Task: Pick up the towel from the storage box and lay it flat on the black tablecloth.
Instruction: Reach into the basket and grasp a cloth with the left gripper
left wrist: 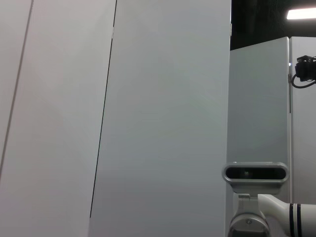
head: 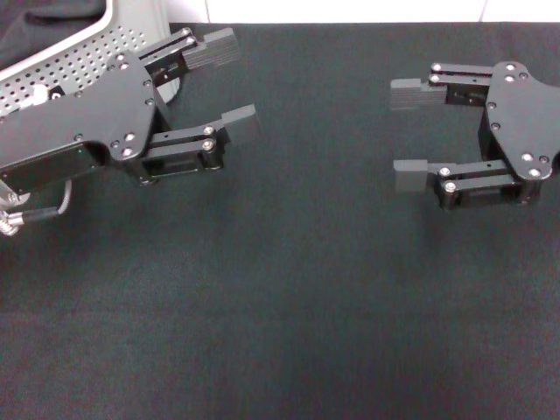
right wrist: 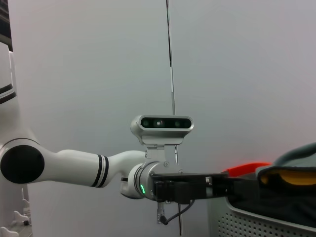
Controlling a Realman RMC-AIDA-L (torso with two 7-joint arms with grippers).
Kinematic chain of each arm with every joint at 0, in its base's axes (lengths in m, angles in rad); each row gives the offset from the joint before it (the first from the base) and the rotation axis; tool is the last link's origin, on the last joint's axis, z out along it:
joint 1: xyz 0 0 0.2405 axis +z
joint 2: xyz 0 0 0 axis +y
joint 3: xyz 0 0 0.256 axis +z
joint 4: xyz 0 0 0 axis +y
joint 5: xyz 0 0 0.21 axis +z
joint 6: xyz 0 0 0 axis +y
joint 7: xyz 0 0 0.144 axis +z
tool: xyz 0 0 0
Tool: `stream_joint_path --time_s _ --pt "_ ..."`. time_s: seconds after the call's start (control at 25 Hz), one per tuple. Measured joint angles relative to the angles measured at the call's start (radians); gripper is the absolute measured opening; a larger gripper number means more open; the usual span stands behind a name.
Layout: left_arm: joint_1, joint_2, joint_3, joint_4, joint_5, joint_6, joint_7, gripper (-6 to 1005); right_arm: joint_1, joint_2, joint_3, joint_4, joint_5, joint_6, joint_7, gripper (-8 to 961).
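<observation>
Both grippers — left, right — hang spread and empty over the black tablecloth; the storage box sits behind the left one, the towel inside.

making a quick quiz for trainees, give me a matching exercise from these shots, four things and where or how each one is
Things:
1. left gripper
2. right gripper
3. box
4. towel

States:
A. heaped over the box rim, yellow side showing
B. open, beside the box
C. perforated, at the cloth's far left corner
D. open, over bare cloth on the right

Pairs: 1-B, 2-D, 3-C, 4-A
</observation>
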Motion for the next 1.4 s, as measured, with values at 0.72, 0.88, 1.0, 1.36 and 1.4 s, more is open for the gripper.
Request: stream_joint_path --time_s 0.72,0.88,1.0,1.36,1.4 --pt "-0.002 0.003 -0.147 -0.068 0.030 -0.107 0.066 875 0.000 0.000 -0.003 0.013 0.001 0.073 -0.033 775" --pt "0.000 0.009 -0.232 -0.073 0.048 -0.167 0.092 875 0.002 -0.001 -0.001 0.032 0.001 0.097 -0.051 774" --pt "0.000 0.008 -0.304 -0.068 0.057 -0.200 0.129 874 0.006 -0.001 -0.001 0.043 0.001 0.122 -0.063 772" --pt "0.028 0.003 -0.432 -0.034 0.055 -0.245 0.328 875 0.013 -0.005 0.004 0.066 0.000 0.168 -0.084 769" --pt "0.031 -0.002 -0.444 -0.033 0.055 -0.245 0.350 875 0.013 -0.005 0.004 0.067 0.000 0.172 -0.085 769"
